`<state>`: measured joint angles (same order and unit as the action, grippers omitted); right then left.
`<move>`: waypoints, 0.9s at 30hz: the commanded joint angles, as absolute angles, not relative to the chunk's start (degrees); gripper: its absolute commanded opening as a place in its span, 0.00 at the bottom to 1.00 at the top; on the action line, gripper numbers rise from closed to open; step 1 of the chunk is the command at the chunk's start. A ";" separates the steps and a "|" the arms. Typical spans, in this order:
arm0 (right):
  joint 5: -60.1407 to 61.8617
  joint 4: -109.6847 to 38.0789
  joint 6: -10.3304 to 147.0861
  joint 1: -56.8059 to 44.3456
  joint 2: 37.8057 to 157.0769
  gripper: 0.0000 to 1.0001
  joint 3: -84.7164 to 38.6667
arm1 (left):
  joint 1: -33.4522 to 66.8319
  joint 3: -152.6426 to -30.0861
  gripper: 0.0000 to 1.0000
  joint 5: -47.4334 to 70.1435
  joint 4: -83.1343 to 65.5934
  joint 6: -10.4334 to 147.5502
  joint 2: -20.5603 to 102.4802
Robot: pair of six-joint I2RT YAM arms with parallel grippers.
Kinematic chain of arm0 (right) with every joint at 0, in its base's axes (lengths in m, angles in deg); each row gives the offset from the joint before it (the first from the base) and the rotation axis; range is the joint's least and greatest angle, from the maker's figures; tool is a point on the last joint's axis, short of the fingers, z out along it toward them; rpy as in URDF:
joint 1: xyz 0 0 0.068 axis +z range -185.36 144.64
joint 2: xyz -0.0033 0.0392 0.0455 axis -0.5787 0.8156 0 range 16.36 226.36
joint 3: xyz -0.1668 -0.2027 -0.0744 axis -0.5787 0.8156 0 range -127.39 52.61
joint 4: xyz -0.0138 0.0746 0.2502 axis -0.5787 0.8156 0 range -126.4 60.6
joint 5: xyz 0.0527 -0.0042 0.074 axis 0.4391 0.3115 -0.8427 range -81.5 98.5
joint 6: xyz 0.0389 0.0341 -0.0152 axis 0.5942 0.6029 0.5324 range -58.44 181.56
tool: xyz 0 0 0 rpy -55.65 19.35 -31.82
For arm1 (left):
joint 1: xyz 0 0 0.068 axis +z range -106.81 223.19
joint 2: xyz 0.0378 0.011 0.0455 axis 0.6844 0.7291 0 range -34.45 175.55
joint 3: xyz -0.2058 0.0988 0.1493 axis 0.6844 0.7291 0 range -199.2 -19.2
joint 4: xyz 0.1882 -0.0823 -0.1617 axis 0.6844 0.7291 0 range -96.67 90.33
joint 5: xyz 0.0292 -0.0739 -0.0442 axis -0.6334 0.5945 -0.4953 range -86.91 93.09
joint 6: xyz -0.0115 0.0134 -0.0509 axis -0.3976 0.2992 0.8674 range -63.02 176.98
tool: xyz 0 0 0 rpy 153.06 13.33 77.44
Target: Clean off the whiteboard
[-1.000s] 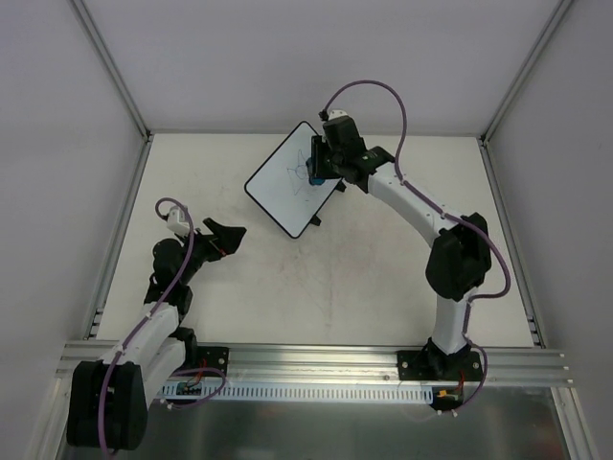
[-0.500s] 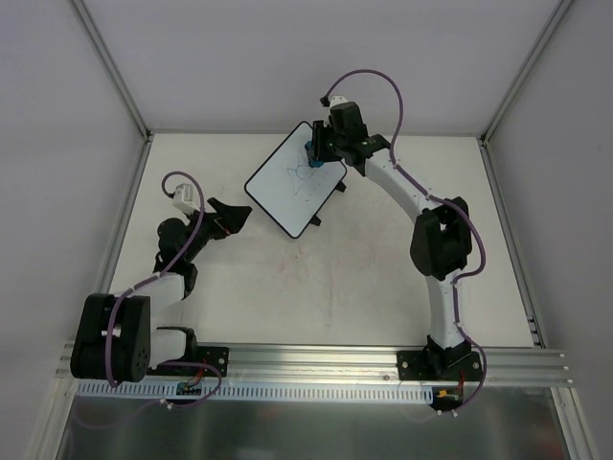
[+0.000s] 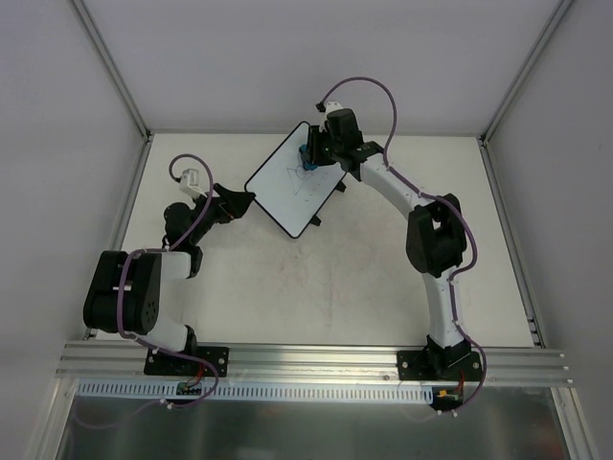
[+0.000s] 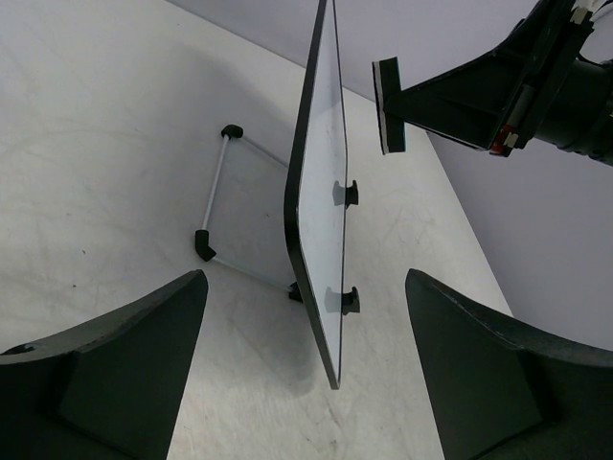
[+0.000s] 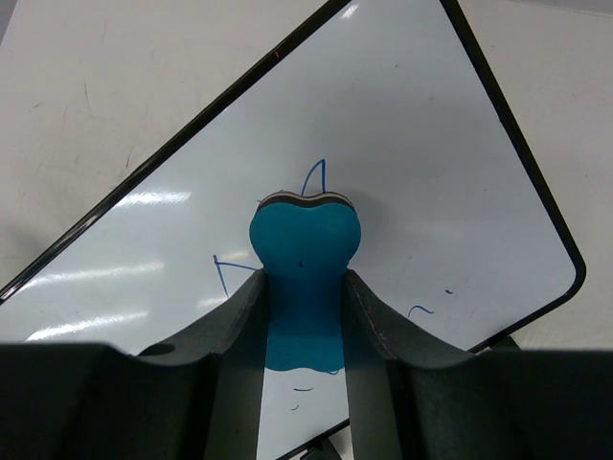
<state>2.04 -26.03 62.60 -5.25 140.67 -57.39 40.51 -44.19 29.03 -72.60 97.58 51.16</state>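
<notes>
Against the propped whiteboard [image 3: 284, 189], the right gripper [image 5: 304, 280] clamps an eraser [image 5: 304, 244]; the left gripper [image 3: 238, 201] gapes, apparently untouching. Hard strokes could tip it.

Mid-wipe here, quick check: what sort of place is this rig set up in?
Likely a lab robot test cell, not a home or office: plain white panel walls in aluminium framing, arm bases bolted to an aluminium rail, and a white tabletop holding the whiteboard.
</notes>
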 commanded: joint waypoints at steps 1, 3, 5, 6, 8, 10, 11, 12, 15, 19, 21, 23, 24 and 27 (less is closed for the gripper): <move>0.94 -29.63 63.32 -5.47 140.11 0.00 -58.93 | 39.41 -47.49 0.85 30.43 -79.26 97.50 52.83; 0.59 -31.03 63.58 -5.47 139.93 0.00 -58.22 | 39.06 -48.37 0.82 29.99 -79.09 97.41 54.49; -0.11 -32.43 63.59 -5.39 139.59 0.00 -57.17 | 38.53 -49.60 0.79 29.81 -79.35 97.32 56.07; -0.37 -32.97 63.76 -5.39 139.58 0.00 -56.91 | 38.27 -50.04 0.78 29.81 -79.44 97.23 56.52; -0.46 -33.50 63.85 -5.30 139.41 0.00 -56.46 | 37.66 -51.27 0.77 29.72 -79.44 97.14 57.83; -0.03 -33.67 63.93 -5.30 139.49 0.00 -56.38 | 37.30 -52.24 0.74 29.55 -79.18 97.06 58.54; 0.15 -33.59 63.85 -5.30 139.58 0.00 -56.55 | 37.21 -52.42 0.74 29.55 -79.18 97.14 59.24; 0.15 -33.67 63.94 -5.30 139.93 0.00 -56.81 | 37.21 -52.59 0.73 29.37 -79.35 97.14 59.59; -0.20 -33.59 64.29 -5.30 140.55 0.00 -57.34 | 37.21 -53.12 0.68 29.02 -79.53 97.06 60.74; 0.59 -33.94 64.20 -4.77 141.08 0.00 -57.25 | 37.21 -54.00 0.66 29.11 -79.88 97.14 62.06; 0.77 -35.08 64.11 -4.60 141.16 0.00 -56.82 | 37.21 -54.35 0.65 29.37 -79.88 97.32 62.76; 0.85 -35.34 64.20 -4.33 141.51 0.00 -56.90 | 37.13 -54.88 0.63 29.81 -80.14 97.76 63.55; 1.03 -35.26 64.29 -4.24 141.69 0.00 -57.08 | 37.12 -55.05 0.59 29.99 -80.40 97.93 63.90; 1.73 -35.26 64.20 -3.98 142.13 0.00 -57.43 | 36.78 -55.58 0.52 30.25 -81.46 98.37 65.30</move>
<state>0.75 -32.69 63.89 -4.72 141.31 -56.42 37.50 -53.54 29.20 -75.46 98.36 64.03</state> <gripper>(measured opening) 0.358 0.548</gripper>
